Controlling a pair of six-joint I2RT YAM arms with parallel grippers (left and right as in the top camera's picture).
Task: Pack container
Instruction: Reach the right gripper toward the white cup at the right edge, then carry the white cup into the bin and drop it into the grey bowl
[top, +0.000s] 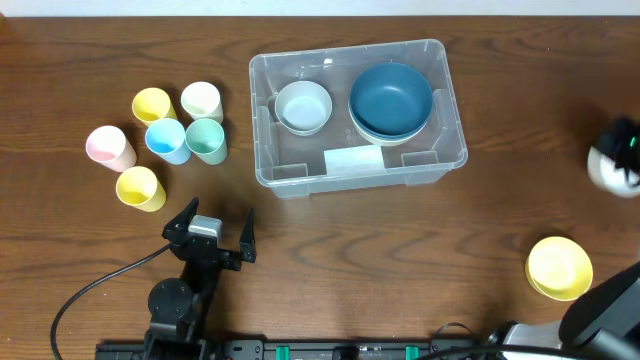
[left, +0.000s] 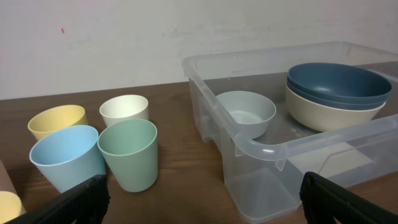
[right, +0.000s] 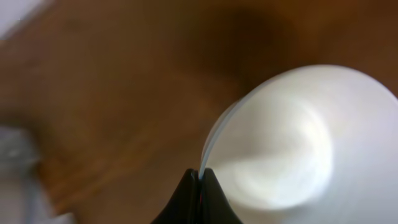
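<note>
Packing partly done: four bowls (top: 391, 98) sat in the container (top: 456, 110).
Six cups (top: 165, 140) and a yellow bowl (top: 558, 267) stood on the counter (top: 400, 260); left tool (top: 220, 210) apart, right tool (right: 200, 174) clamped on a white bowl (right: 292, 143).

The left gripper (top: 220, 212) is finished in matte black, with two flat tapered fingers (top: 181, 222) and a small grey block (top: 204, 228) set between them. A thin black cable (top: 85, 292) is looped beside a round black joint (top: 170, 300). The right gripper (right: 199, 173) is fitted with slim black fingertips (right: 188, 194) narrowed to points, and a green light (top: 631, 140) is carried on its blurred black body.
</note>
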